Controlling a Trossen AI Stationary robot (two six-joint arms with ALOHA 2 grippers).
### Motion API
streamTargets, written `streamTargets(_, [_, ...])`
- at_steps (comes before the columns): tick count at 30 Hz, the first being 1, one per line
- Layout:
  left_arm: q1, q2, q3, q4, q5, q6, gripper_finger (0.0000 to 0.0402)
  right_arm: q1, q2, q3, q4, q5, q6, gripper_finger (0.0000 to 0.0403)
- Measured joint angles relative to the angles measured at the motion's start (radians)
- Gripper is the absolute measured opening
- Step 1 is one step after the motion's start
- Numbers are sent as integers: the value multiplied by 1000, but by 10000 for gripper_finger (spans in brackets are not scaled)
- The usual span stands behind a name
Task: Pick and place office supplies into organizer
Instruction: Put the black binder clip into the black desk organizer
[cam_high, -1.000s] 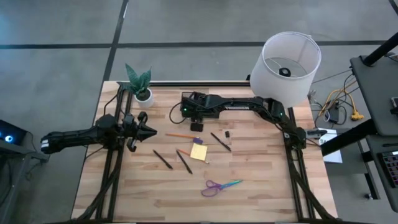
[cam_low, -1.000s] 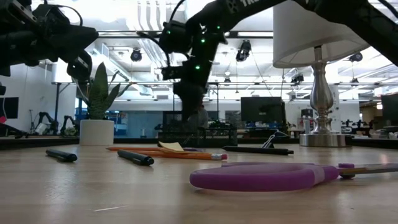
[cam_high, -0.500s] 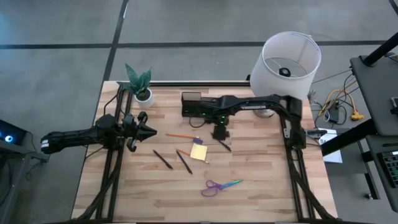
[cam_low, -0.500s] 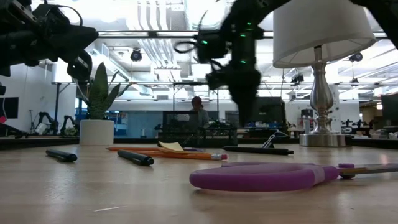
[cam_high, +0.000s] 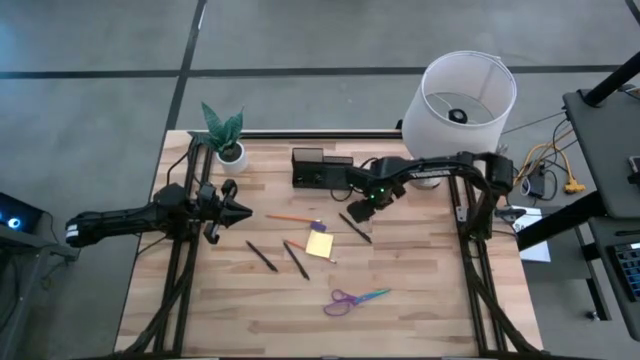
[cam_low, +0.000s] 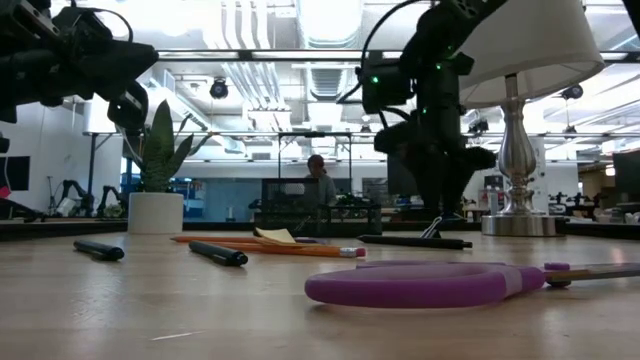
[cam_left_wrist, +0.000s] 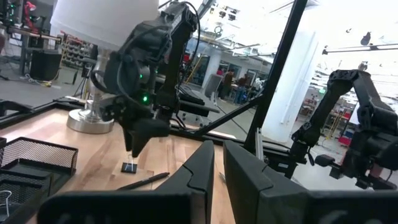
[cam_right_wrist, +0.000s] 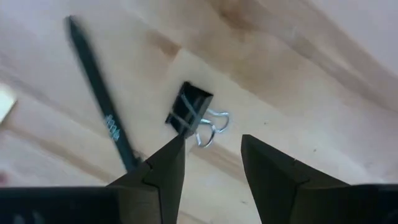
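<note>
My right gripper (cam_high: 363, 204) (cam_right_wrist: 211, 158) is open and hovers just above a small black binder clip (cam_right_wrist: 189, 111) that lies on the table, its wire handles (cam_right_wrist: 212, 129) pointing toward the fingers. A black pen (cam_right_wrist: 102, 122) (cam_high: 355, 227) lies beside the clip. The black mesh organizer (cam_high: 318, 170) stands toward the far edge. The yellow sticky pad (cam_high: 319, 244), orange pencil (cam_high: 290, 217), two dark pens (cam_high: 262, 256) (cam_high: 296, 260) and purple-and-teal scissors (cam_high: 355, 299) lie flat on the wood. My left gripper (cam_high: 242, 212) is shut and waits at the table's left.
A white lamp (cam_high: 466, 95) stands at the far right corner, close behind my right arm. A white pot with a green plant (cam_high: 228, 148) sits at the far left. Bare wood (cam_high: 420, 290) lies toward the near edge, beyond the scissors.
My right gripper has swung from beside the organizer toward the table's right edge and now hangs over the binder clip. The supplies on the table have stayed where they were.
</note>
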Motion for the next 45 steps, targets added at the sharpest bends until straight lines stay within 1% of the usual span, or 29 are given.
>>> streamTargets(2, [0,0,0,0,0,0,20,13,0,-19,24,1,41,151])
streamTargets(6, [0,0,0,2,0,0,20,34,0,-42,60,7,67,151])
streamTargets(12, [0,0,0,1,0,0,20,38,0,-33,109,78,90,151])
streamTargets(26, [0,0,0,-1,0,0,20,40,0,-53,76,75,102,146])
streamTargets(32, [0,0,0,0,0,0,20,40,0,-53,85,74,101,124])
streamTargets(36, [0,0,0,0,0,0,20,40,0,-53,87,54,89,100])
streamTargets(45, [0,0,0,0,0,0,20,40,0,-54,105,53,85,48])
